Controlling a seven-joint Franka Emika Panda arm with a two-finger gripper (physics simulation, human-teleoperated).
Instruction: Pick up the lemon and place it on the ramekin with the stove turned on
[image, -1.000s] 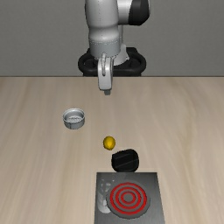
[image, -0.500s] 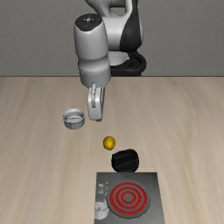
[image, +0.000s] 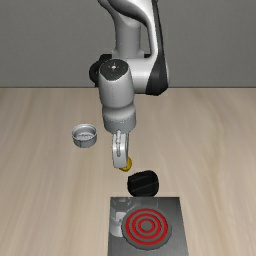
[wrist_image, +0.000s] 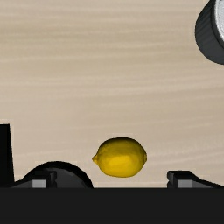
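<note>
A small yellow lemon (image: 123, 164) lies on the wooden table, and in the exterior view my gripper (image: 121, 154) hangs right over it and hides most of it. In the wrist view the lemon (wrist_image: 120, 157) sits between my two fingertips (wrist_image: 187, 178), which stand wide apart without touching it, so the gripper (wrist_image: 118, 180) is open. The grey metal ramekin (image: 85, 135) stands on the table to the exterior view's left of the lemon, apart from my hand; its rim (wrist_image: 213, 33) shows beyond the lemon in the wrist view. The stove (image: 170, 208) lies at the front, its burner (image: 146, 228) glowing red.
A black rounded object (image: 143, 182) rests between the lemon and the stove, close to my fingers. Bare wooden table (image: 40, 190) spreads around on both sides.
My arm has swung forward from the back of the table and lowered, bringing the open gripper down over the lemon. The lemon, ramekin and stove have stayed put.
</note>
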